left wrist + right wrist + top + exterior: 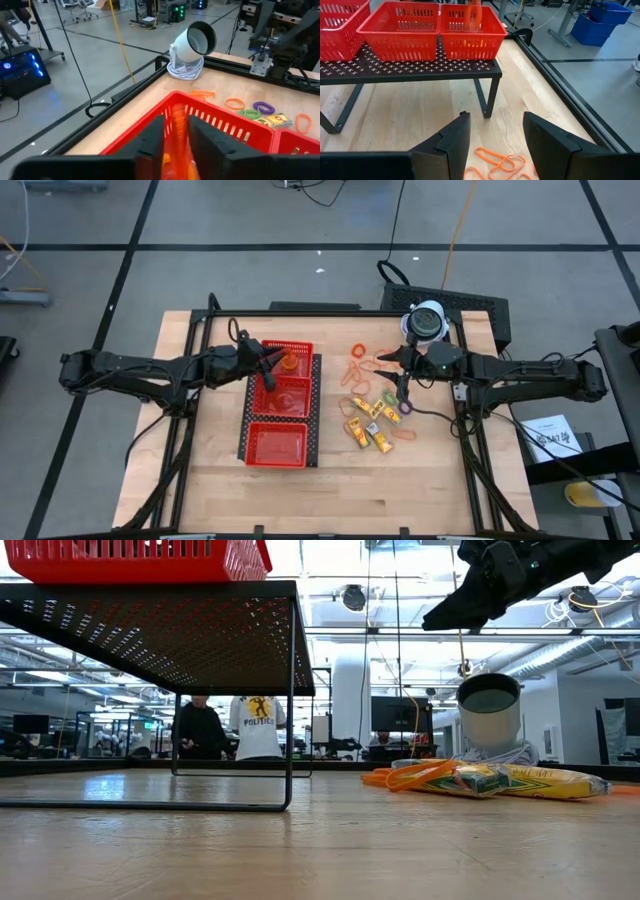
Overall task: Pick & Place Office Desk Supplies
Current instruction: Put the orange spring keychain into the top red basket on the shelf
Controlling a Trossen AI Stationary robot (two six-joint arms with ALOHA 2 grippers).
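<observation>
Orange rubber band (176, 131) is being released from between the left gripper's (273, 368) narrow jaws over the red mesh tray's (262, 445) far compartment, while the right gripper (492, 137) is seen partly open above loose orange bands (495, 161); no writing on them is readable.

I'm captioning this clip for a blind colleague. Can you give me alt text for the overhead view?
Seen from above, the left gripper releases an orange rubber band over the end compartment of a red tray on a wooden table. The right gripper hovers with open fingers over scattered rubber bands, rings and yellow sticks, beside a white dome camera.
</observation>
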